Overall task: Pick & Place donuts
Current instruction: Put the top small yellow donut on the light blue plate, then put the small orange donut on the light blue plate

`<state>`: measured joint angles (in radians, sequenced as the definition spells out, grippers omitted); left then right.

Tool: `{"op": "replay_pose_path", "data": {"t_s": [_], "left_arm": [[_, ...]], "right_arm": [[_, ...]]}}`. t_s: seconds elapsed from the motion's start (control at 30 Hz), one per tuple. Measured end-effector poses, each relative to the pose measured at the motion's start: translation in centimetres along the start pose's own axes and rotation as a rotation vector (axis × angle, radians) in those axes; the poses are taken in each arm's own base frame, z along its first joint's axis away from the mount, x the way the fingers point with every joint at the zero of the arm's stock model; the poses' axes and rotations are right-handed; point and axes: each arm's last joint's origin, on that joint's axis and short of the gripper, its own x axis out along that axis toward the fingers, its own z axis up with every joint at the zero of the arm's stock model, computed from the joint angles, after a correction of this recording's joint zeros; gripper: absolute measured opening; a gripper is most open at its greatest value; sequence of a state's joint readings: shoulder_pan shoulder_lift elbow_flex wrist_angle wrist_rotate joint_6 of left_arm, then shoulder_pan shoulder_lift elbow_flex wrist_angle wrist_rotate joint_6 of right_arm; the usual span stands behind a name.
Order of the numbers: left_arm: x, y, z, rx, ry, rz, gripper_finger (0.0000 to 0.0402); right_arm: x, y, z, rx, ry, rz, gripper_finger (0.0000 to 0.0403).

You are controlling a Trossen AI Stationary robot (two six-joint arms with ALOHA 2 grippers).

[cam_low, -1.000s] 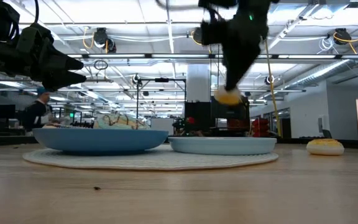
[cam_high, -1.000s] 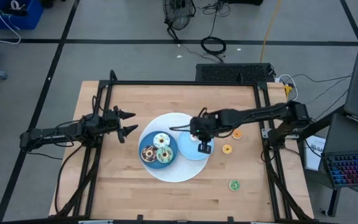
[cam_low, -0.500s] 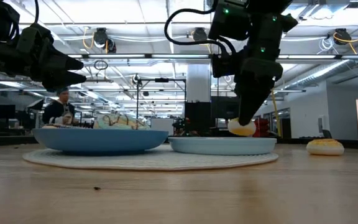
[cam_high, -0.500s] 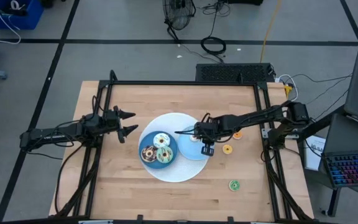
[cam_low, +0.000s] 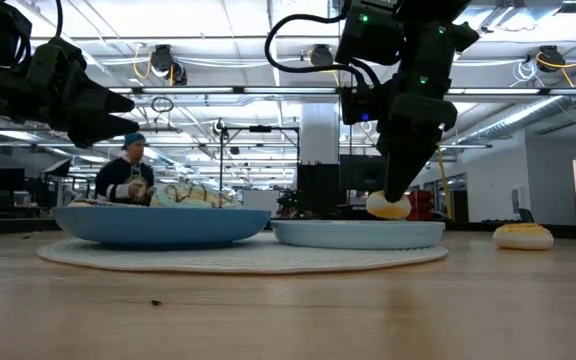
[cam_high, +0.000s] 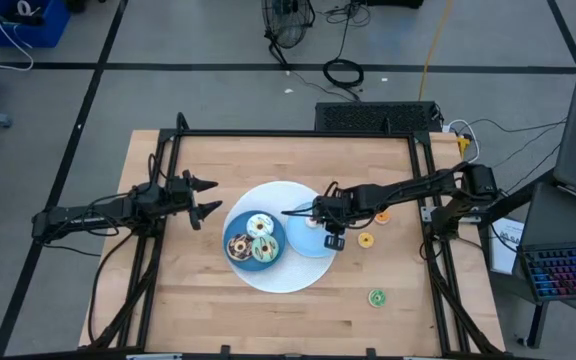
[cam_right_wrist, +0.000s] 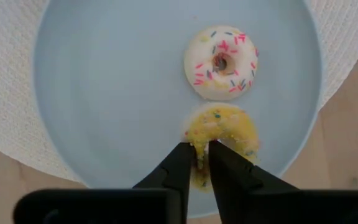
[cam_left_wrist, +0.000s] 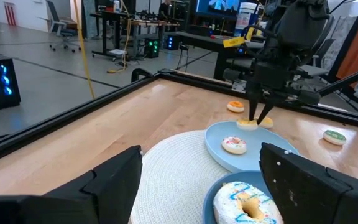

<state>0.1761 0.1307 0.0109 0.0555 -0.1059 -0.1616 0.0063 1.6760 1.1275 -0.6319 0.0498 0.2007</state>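
Note:
My right gripper (cam_right_wrist: 202, 163) is starting to open on a tiny yellow donut (cam_right_wrist: 224, 132), low over the small blue plate (cam_right_wrist: 104, 93). A tiny pink-sprinkled white donut (cam_right_wrist: 221, 62) lies flat on that plate just beyond it. The large blue plate (cam_high: 240, 226) holds the white (cam_high: 259, 224), chocolate-brown (cam_high: 239, 246) and green (cam_high: 264, 250) donuts. Tiny orange (cam_high: 381, 214), yellow (cam_high: 366, 240) and green (cam_high: 376, 297) donuts lie on the wood to the right. My left gripper (cam_high: 206, 198) hovers open, left of the plates. My right gripper is parting its two fingers at the near side of the yellow donut's ring (cam_right_wrist: 202, 144), coming from above and pointing down. In the low view the donut (cam_low: 388, 206) sits level with the small plate's rim (cam_low: 358, 230); whether it rests on the plate I cannot tell.
Both plates sit on a round white woven mat (cam_high: 268, 195) at the table's middle. A black frame (cam_high: 298, 134) borders the wooden table. Bare wood lies near the front edge. A person (cam_low: 128, 180) shows in the room beyond the table.
My right gripper came down with the yellow donut from well above the small blue plate to its rim height, has started to open on it, and has kept still for the last half second. The person in the background walked toward the right.

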Motion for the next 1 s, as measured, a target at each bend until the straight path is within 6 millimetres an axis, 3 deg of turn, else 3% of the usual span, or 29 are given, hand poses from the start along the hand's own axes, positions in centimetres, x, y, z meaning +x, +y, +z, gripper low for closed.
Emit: {"op": "replay_pose_path", "data": {"t_s": [0.47,0.7,1.0], "left_arm": [[0.0,0.0,0.0,-0.001,0.000,0.000,0.0317],[0.0,0.0,0.0,0.000,0.000,0.000,0.0325],[0.0,0.0,0.0,-0.001,-0.001,0.000,0.0312]], "right_arm": [[-0.8,0.0,0.1,0.001,0.054,-0.012,0.0200],[-3.3,-0.6,-1.9,0.097,0.277,-0.077,0.0212],[-3.5,-1.8,-6.1,0.223,0.283,-0.144,0.0207]]}}
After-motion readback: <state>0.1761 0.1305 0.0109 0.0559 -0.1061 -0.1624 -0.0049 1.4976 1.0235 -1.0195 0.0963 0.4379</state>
